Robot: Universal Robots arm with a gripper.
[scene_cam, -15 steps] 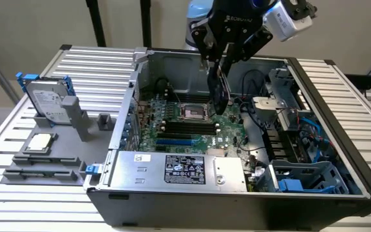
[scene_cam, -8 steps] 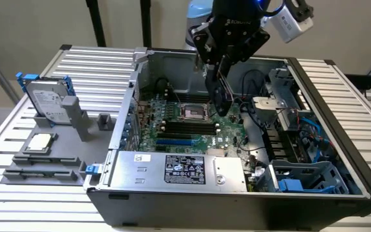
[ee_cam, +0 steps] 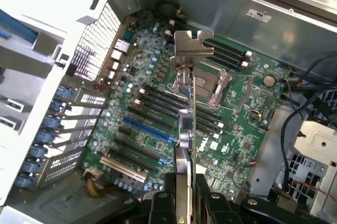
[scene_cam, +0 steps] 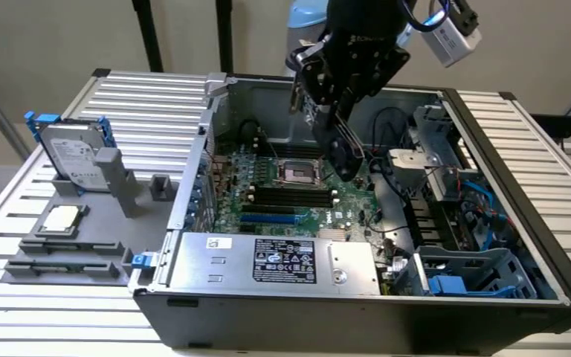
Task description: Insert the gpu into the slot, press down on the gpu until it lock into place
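Observation:
My gripper (scene_cam: 337, 93) hangs over the open computer case, shut on the gpu (scene_cam: 337, 145), a thin card that slants down above the motherboard (scene_cam: 315, 208). In the wrist view the gpu (ee_cam: 190, 129) appears edge-on between my fingers (ee_cam: 158, 208), its silver bracket (ee_cam: 192, 46) at the far end. The blue slot (ee_cam: 147, 129) lies on the board beside and below the card, apart from it. The same slot (scene_cam: 265, 220) shows in the exterior view near the board's front edge, toward the exterior view's left of the card.
A silver power supply box (scene_cam: 276, 260) lies along the case front. Black memory slots (scene_cam: 285, 197) and the CPU socket (scene_cam: 296, 172) sit under the card. Cables and a drive cage (scene_cam: 464, 275) crowd the exterior view's right. A hard drive (scene_cam: 72, 163) stands outside the case.

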